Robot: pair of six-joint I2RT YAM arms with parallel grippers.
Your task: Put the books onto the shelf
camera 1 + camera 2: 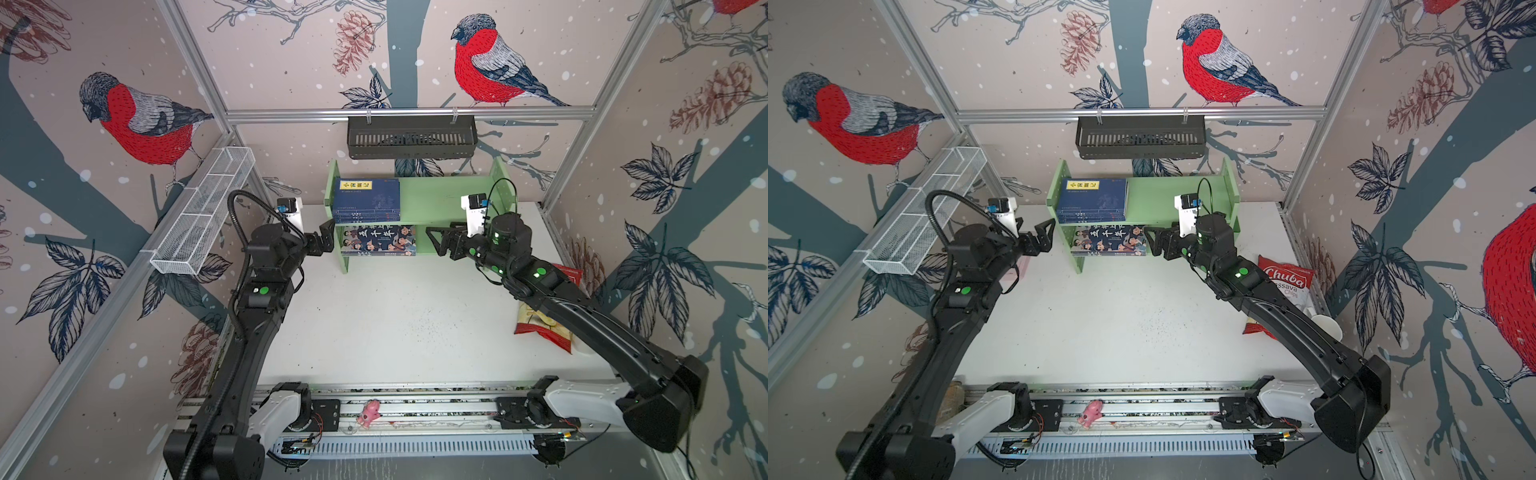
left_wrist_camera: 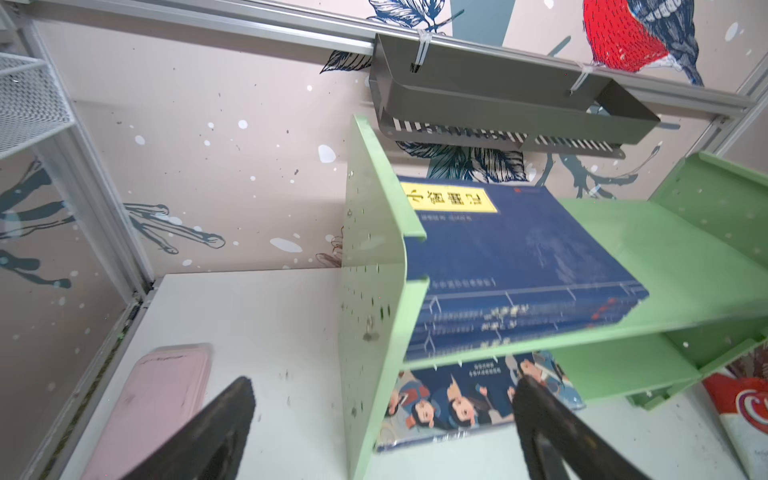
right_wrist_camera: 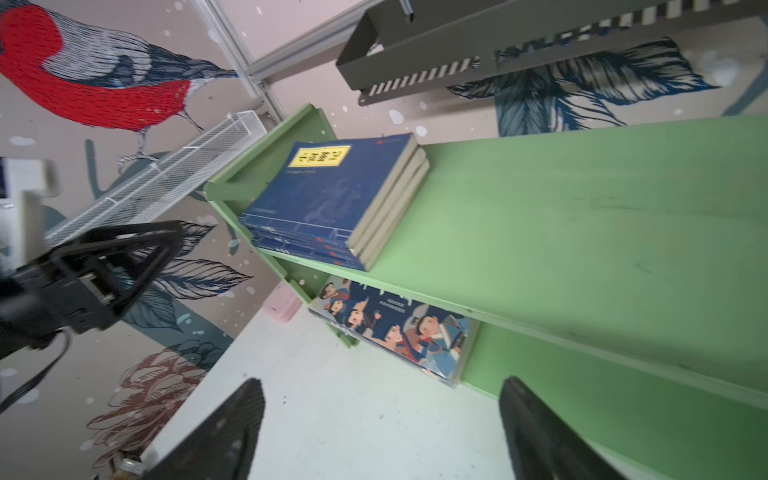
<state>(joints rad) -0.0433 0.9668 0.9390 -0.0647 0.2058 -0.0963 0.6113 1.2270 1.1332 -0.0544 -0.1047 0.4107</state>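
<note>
While the navy books [image 1: 366, 199] sit stacked on the upper tier of the shelf [image 1: 449, 195] and the cartoon book [image 1: 379, 240] lies on its lower, the left gripper [image 1: 330, 236] and right gripper [image 1: 434, 243] gape empty just before the shelf. The cartoon book seems to sit about flush with the shelf's front, but a careless swing could snag it!

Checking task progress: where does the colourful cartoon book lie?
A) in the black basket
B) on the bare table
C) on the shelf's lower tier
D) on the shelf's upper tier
C: the cartoon book lies on the lower tier of the shelf, below the navy stack.
</note>
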